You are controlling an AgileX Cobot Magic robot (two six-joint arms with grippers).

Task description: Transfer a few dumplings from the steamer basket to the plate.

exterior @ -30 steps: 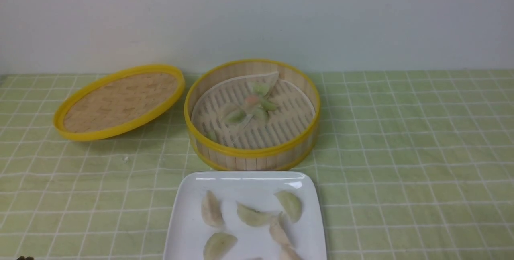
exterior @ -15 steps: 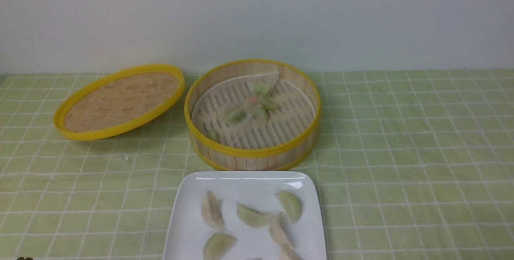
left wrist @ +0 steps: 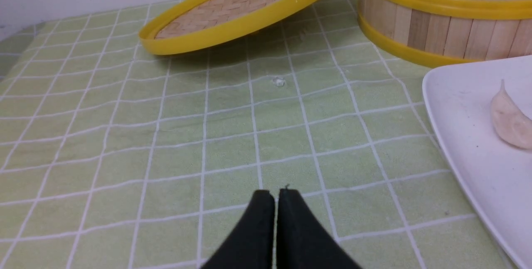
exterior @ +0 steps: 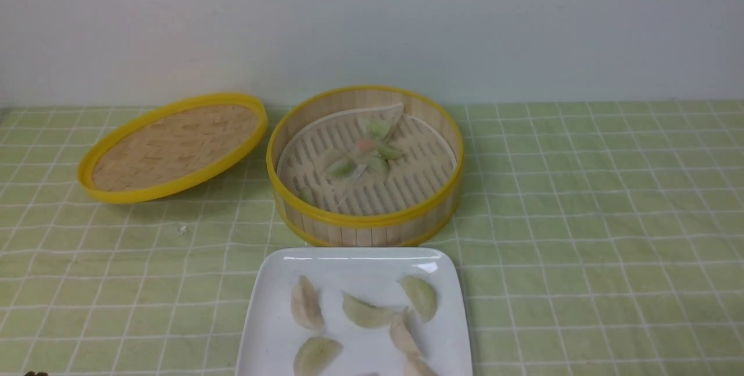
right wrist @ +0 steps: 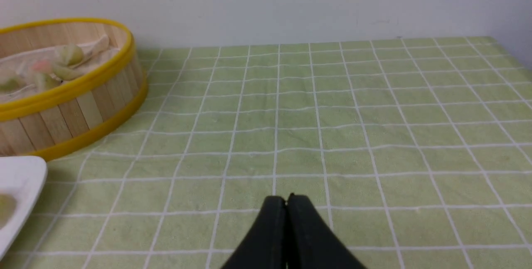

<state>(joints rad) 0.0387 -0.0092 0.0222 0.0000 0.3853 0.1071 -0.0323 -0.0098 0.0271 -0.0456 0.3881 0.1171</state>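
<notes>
No change is seen since the earlier frames.
Pale crescent dumplings (exterior: pixel 365 312) are spread on the white square plate (exterior: pixel 273 329) before the round bamboo steamer basket (exterior: pixel 365 226); the left pincer (left wrist: pixel 276 194) and right pincer (right wrist: pixel 286 200) are clenched, empty.

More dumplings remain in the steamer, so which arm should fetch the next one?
Neither clearly. Both claws, left and right, are shut and empty, similarly short of the steamer basket; perhaps left, beside the plate.

glossy plate (exterior: pixel 273 318), bamboo-looking steamer basket (exterior: pixel 360 231), cloth (exterior: pixel 581 219)
</notes>
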